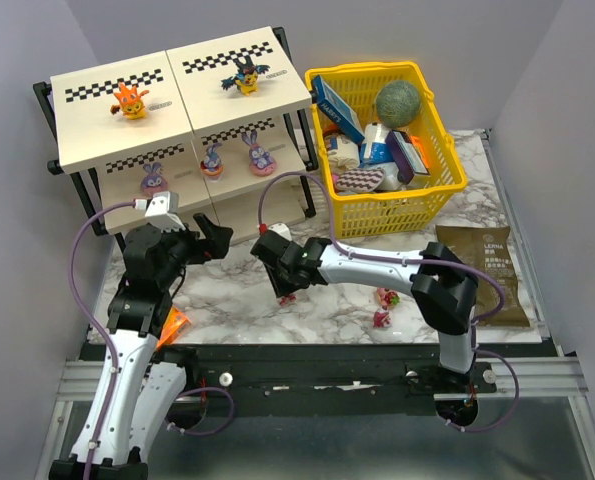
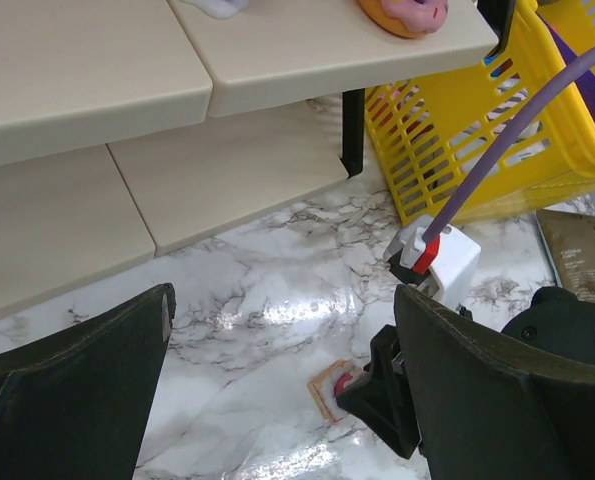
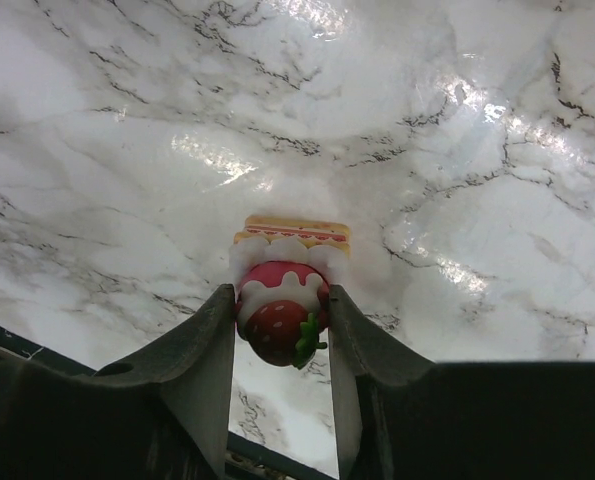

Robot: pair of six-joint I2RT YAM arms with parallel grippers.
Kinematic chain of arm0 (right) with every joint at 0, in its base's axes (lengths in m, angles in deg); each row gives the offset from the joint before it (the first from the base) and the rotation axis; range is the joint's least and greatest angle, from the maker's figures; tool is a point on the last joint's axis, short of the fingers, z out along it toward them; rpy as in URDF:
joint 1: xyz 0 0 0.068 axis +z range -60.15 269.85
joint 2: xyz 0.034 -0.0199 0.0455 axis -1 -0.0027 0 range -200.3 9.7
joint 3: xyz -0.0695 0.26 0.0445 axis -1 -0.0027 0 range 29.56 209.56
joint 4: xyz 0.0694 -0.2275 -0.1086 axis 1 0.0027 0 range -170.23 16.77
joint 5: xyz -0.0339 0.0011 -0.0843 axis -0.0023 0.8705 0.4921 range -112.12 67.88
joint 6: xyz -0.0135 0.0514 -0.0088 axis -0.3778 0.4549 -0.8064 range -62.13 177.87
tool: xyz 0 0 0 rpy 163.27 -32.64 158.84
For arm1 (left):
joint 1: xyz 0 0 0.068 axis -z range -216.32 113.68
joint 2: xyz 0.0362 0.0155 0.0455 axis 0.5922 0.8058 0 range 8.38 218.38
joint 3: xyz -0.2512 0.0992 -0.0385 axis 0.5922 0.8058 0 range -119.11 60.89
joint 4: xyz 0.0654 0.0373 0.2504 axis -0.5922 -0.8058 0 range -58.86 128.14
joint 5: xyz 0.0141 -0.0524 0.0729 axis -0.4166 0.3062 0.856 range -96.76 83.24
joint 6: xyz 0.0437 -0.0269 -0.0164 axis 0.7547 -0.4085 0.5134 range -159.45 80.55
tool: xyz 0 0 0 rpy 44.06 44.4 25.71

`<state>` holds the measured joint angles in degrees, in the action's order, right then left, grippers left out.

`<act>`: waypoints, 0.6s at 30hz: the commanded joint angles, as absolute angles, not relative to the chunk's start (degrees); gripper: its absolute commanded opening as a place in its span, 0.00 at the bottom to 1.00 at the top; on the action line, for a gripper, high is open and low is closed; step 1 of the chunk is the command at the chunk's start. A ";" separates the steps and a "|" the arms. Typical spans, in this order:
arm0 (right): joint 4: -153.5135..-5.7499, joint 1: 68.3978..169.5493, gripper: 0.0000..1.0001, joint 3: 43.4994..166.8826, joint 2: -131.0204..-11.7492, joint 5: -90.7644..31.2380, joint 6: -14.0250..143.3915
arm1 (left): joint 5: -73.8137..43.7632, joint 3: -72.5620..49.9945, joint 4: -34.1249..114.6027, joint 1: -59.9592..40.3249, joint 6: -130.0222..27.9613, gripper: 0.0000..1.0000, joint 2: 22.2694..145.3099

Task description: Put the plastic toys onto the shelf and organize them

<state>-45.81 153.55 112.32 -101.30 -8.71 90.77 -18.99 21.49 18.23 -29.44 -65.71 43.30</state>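
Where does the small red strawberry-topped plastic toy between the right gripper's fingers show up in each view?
Top external: the small red strawberry-topped toy peeks out under the right gripper, picture centre.
Left wrist: bottom centre, beside the right gripper's black fingers.
Right wrist: centre, clamped between the fingers.
Shared landmark: the white marble tabletop.
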 commanded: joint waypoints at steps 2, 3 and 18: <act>-48.75 153.66 0.58 111.56 -98.34 -8.33 88.81 | -17.31 18.96 16.25 -29.11 -66.87 0.99 42.84; -49.28 153.57 0.64 111.12 -97.71 -7.98 88.46 | -17.31 18.96 16.34 -29.02 -67.83 0.99 42.75; -82.14 158.21 0.97 87.05 -87.77 -2.35 77.48 | -18.19 29.42 21.27 -26.74 -73.38 0.99 27.02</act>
<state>-69.59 154.66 93.28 -87.27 -5.57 83.02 -18.71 26.45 20.09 -28.39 -72.31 30.58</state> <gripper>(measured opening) 0.958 0.988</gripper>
